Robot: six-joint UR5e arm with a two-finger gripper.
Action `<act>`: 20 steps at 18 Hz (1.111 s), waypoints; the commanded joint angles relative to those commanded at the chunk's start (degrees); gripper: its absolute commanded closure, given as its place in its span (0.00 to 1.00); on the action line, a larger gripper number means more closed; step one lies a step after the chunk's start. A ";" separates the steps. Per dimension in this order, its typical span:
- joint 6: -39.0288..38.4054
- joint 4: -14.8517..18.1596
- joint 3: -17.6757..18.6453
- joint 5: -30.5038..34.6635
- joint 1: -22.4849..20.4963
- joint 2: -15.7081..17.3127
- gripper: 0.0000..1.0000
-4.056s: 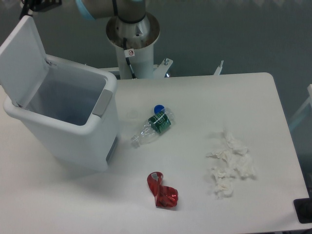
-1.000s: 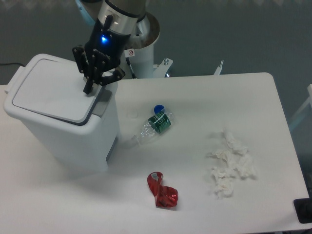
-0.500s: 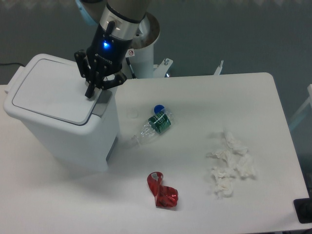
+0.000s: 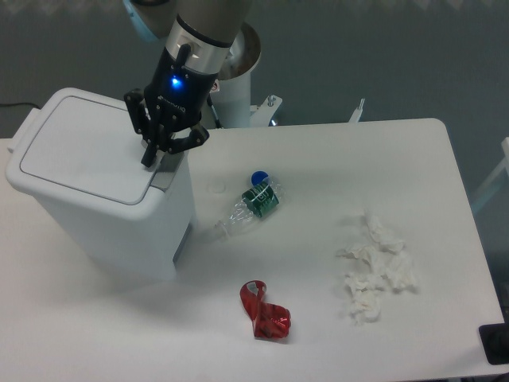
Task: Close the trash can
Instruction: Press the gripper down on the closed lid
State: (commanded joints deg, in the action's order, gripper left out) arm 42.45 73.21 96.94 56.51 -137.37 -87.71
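Trash can (image 4: 103,199): large white rectangular bin, upright at table's left, flat lid down, shut.

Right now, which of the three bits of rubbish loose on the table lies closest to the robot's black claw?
The crushed clear plastic bottle with the green label and blue cap. It lies just right of the white trash can, where the gripper is; the red crumpled wrapper and white tissue lie farther off.

One trash can (image 4: 95,187) stands at the left of the table (image 4: 318,334). One crushed clear plastic bottle (image 4: 251,204) with a green label and blue cap lies near the middle. One red crumpled wrapper (image 4: 265,312) lies nearer. One cluster of white crumpled tissue (image 4: 375,267) lies at the right. One gripper (image 4: 157,156) is over the can.
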 joint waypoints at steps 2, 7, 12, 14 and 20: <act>0.00 0.00 0.00 0.00 0.00 -0.09 0.97; 0.00 0.00 0.00 0.00 0.00 -0.44 0.97; 0.00 0.00 0.00 0.00 0.00 -0.44 0.97; 0.00 0.00 -0.09 -0.09 0.00 -0.27 0.96; -2.72 0.18 -2.46 -0.18 -0.44 1.05 0.54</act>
State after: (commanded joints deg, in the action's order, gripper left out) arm 39.73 73.39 94.49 56.34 -137.81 -86.66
